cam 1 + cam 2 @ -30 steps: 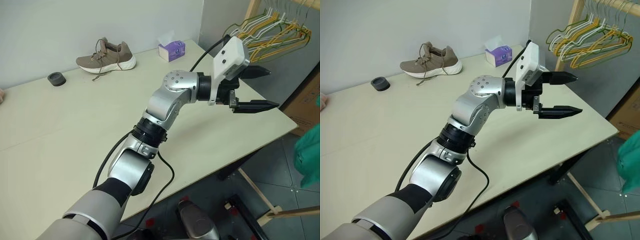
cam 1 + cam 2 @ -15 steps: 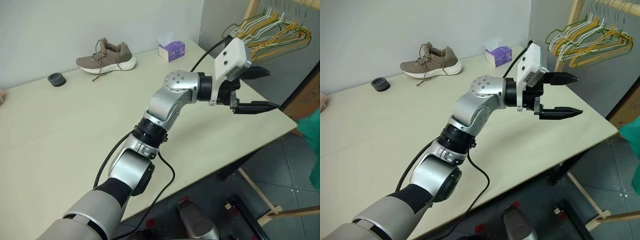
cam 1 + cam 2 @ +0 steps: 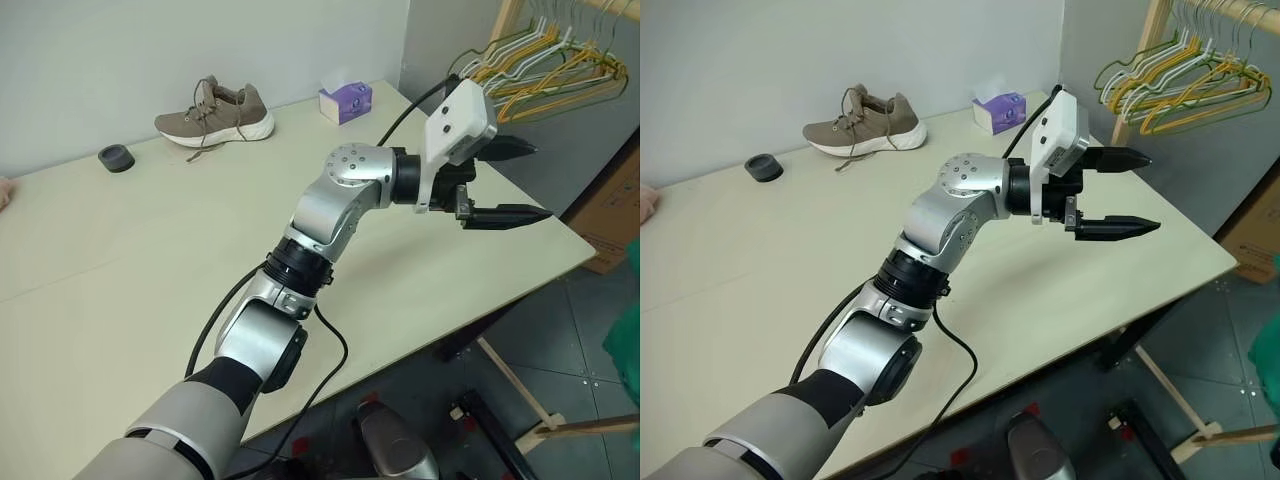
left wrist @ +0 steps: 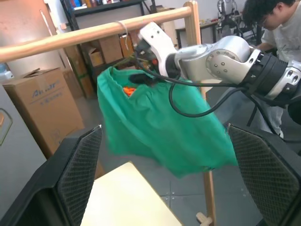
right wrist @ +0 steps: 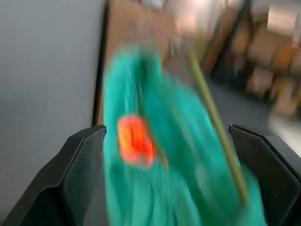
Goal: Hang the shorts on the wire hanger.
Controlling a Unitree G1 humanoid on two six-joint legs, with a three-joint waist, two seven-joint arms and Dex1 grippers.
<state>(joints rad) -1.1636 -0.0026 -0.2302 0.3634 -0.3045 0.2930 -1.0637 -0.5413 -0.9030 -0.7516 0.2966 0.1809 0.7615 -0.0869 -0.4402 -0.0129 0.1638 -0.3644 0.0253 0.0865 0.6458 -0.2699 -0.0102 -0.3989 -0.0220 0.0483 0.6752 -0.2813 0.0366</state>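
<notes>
The shorts (image 4: 160, 127) are teal-green fabric with an orange tag at the top, hanging crumpled under a wooden rail (image 4: 84, 35); the wire hanger itself cannot be made out; the right wrist view is blurred. The right gripper (image 4: 141, 70) sits at the fabric's upper edge, fingers spread wide, contact unclear. The left gripper (image 3: 510, 182) stands wide open and empty above the table (image 3: 120, 250), well apart from the shorts.

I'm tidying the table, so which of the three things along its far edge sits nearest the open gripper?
The purple tissue box; the tan sneaker and black round object lie farther from the left gripper.
</notes>
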